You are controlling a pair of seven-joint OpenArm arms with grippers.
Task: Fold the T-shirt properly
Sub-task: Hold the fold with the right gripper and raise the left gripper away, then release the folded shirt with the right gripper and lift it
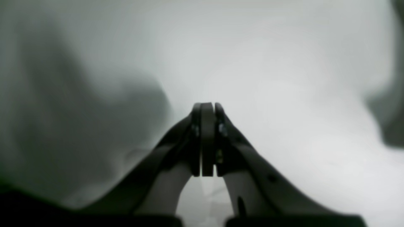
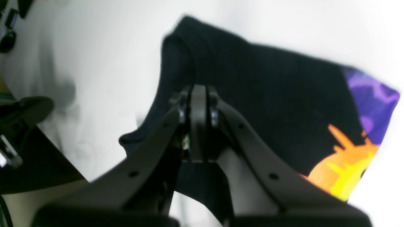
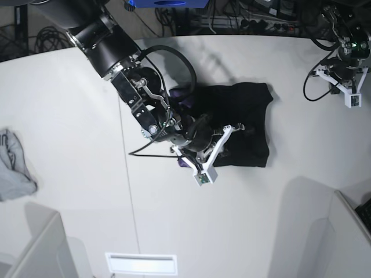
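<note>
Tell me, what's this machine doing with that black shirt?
It's folding the T-shirt, which lies on the white table, already folded into a compact shape, its purple and orange print showing at one edge. The right arm reaches over it, and the right tool is shut above the cloth. The left tool, also shut, is off to the side. A small grey cloth lies apart.

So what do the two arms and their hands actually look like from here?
Both arms are black and jointed, each with a white triangular bracket near the wrist carrying a small camera module. The right hand and left hand have matte black straight, tapering fingers with flat pads, screw heads near the tips. Black cables loop along the right arm; the left arm shows a green light.
</note>
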